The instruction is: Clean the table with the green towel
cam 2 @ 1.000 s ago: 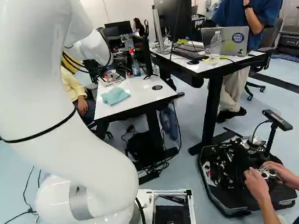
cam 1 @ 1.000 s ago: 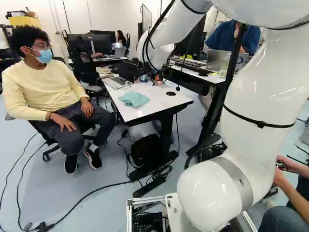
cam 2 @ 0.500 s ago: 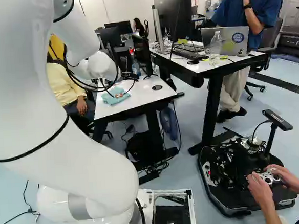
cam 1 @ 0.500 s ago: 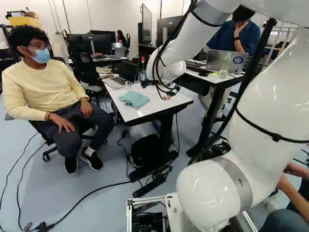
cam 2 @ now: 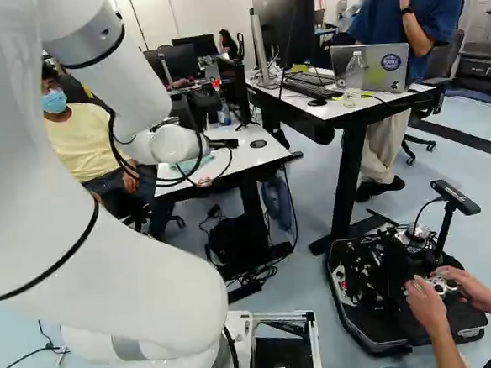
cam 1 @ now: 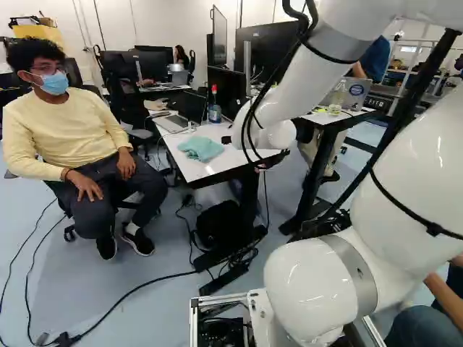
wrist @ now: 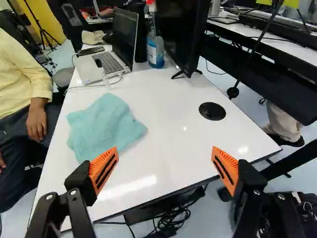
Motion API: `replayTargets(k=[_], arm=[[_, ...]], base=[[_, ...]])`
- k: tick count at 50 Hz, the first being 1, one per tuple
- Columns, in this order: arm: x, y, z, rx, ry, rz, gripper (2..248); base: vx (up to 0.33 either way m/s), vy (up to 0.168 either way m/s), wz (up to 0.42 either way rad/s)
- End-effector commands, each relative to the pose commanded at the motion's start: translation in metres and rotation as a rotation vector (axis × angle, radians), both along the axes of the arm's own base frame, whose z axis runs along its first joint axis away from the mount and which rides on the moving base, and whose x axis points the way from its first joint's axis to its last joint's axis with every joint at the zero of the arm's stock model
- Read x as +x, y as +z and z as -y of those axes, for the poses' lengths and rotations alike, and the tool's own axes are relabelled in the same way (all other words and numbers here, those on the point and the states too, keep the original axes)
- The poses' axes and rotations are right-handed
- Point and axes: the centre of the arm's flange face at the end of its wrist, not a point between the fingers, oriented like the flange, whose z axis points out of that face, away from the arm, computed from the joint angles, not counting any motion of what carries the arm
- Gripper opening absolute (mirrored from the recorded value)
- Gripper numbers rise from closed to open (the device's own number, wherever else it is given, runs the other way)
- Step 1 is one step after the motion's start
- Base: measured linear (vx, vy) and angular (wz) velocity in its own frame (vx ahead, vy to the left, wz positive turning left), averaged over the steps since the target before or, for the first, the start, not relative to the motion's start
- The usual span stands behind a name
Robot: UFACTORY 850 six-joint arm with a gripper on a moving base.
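My gripper [cam 2: 223,143] shows partly beyond the wrist at the near part of the white table [cam 1: 228,160]. In the wrist view the gripper [wrist: 165,167] stands open above the table's near edge, its orange pads wide apart and nothing between them. The green towel [wrist: 104,126], light and bluish, lies crumpled on the tabletop, ahead of the gripper and toward the seated person's side. It shows also in the left base view as a small heap [cam 1: 200,148], apart from the fingers.
On the table's far part stand an open laptop [wrist: 106,59], a blue-labelled bottle [wrist: 155,49] and a black monitor [wrist: 181,34]. A person sits close beside the table. A second desk [cam 2: 333,110] with a laptop stands to the right; a black wheeled device [cam 2: 387,283] stands on the floor.
The arm's wrist has swung rightward and lower in the base views, bringing the gripper back toward the table's near edge. The towel has kept its place, and the base stands still.
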Motion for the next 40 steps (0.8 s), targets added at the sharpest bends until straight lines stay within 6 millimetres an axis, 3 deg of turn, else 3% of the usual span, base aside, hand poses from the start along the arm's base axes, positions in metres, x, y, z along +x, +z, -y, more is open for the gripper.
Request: replayTargets(k=[21, 40], arm=[[-0.048, -0.030, 0.014, 0.000, -0.029, 0.069, 247], [-0.079, -0.048, 0.022, -0.001, -0.047, 0.112, 247]], base=[[0.000, 0.000, 0.000], [0.000, 0.000, 0.000]])
